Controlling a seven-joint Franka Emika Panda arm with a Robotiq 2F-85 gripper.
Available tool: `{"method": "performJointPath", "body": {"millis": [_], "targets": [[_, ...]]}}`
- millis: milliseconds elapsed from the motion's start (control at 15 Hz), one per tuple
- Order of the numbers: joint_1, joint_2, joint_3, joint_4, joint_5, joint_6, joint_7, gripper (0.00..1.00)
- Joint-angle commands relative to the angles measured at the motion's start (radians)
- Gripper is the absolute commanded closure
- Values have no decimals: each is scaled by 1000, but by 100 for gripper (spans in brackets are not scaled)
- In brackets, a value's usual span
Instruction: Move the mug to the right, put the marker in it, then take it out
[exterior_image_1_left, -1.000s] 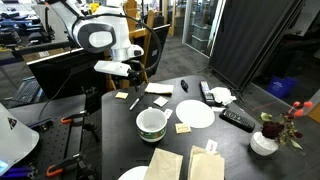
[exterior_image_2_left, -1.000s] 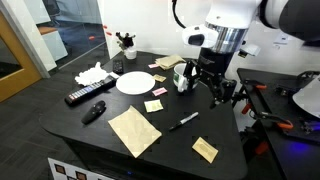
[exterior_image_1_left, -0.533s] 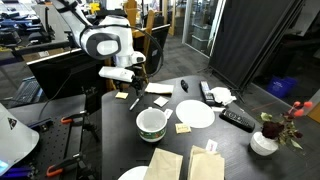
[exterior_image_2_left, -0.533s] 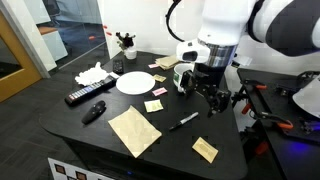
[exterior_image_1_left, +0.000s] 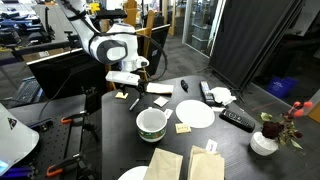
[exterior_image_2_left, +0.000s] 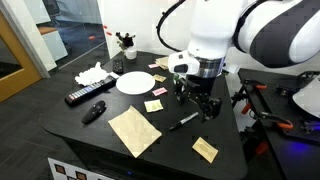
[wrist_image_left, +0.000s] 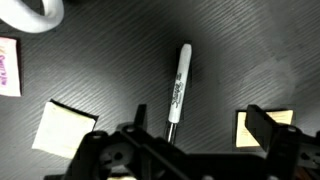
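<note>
While the claw (exterior_image_2_left: 197, 101) hangs low over the black table (exterior_image_2_left: 95, 135), its jaws stand wide apart and grip nothing. Seen from the wrist, the claw comes in from 6 o'clock, with one finger (wrist_image_left: 262, 122) showing at about 4 o'clock. The marker (wrist_image_left: 179, 88) lies flat on the table there, running from 12 to 6 o'clock, its dark lower end reaching into the gap between the jaws. Neither jaw touches it. A yellow sticky note (wrist_image_left: 65, 128) lies at 8 o'clock of the marker, and the handle of the mug (wrist_image_left: 30, 12) curves in at 10 o'clock, well apart from it.

In an exterior view the marker (exterior_image_2_left: 184, 122) lies at 7 o'clock of the claw, just beside it, and a sheet of brown paper (exterior_image_2_left: 134, 130) lies at 9 o'clock of the marker. In an exterior view the mug (exterior_image_1_left: 151, 122) stands upright at 5 o'clock of the claw (exterior_image_1_left: 133, 93), near it. A white plate (exterior_image_1_left: 196, 114) lies at 3 o'clock of the mug, and farther along that line are a black remote (exterior_image_1_left: 237, 119) and a flower pot (exterior_image_1_left: 264, 142).
</note>
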Motion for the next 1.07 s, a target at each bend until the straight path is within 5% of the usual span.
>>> {"method": "performJointPath", "body": {"millis": [0, 600, 733, 1000], "targets": [[-26, 57, 21, 46, -32, 28, 19, 0], [-28, 137, 25, 116, -46, 20, 25, 0], [-30, 148, 27, 125, -46, 21, 25, 28], [-36, 164, 32, 140, -46, 21, 23, 57]]}}
